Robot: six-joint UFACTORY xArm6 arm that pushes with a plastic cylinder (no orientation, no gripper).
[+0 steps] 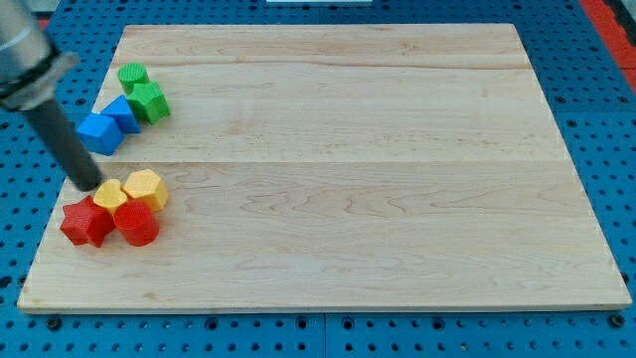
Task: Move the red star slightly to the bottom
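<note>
The red star (85,221) lies near the board's left edge, low in the view. A red round block (136,224) touches its right side. A yellow block (109,194) sits just above them, and a yellow hexagon (144,188) is to its right. My tip (87,184) stands just above the red star, next to the left side of the yellow block. The dark rod slants up toward the view's top left.
Two blue blocks (99,132) (123,113) and two green blocks (132,75) (149,101) cluster at the upper left of the wooden board (348,169). The board rests on a blue perforated table (20,239).
</note>
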